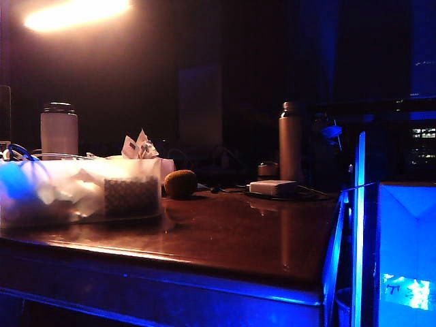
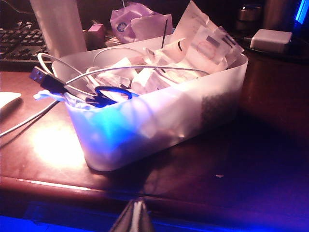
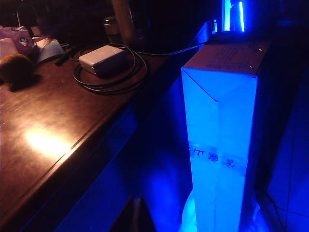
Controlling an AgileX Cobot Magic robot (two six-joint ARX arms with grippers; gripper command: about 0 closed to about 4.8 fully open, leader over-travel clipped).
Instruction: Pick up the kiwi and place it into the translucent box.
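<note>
Kiwi: your small brown fuzzy kiwi [image 1: 180, 184] lies on the table just beside the frosted translucent plastic box [image 1: 82, 193].
Left gripper [image 2: 135, 218]: well short of that box, jaws pressed together.
Right gripper [image 3: 137, 216]: off the table's edge, far from your box, jaws pressed together.

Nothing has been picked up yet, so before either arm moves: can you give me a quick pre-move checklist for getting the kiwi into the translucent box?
1. Kiwi free on the table, beside the translucent box: ok.
2. Box top open: ok, though cables and paper fill it.
3. Right gripper open for grasping: not ok, shut, back off the table edge.
4. Left gripper open: not ok, shut, low before the box.
5. Path to kiwi clear of the white adapter and its cable: ok.
6. Room inside for the kiwi: cannot tell.
</note>
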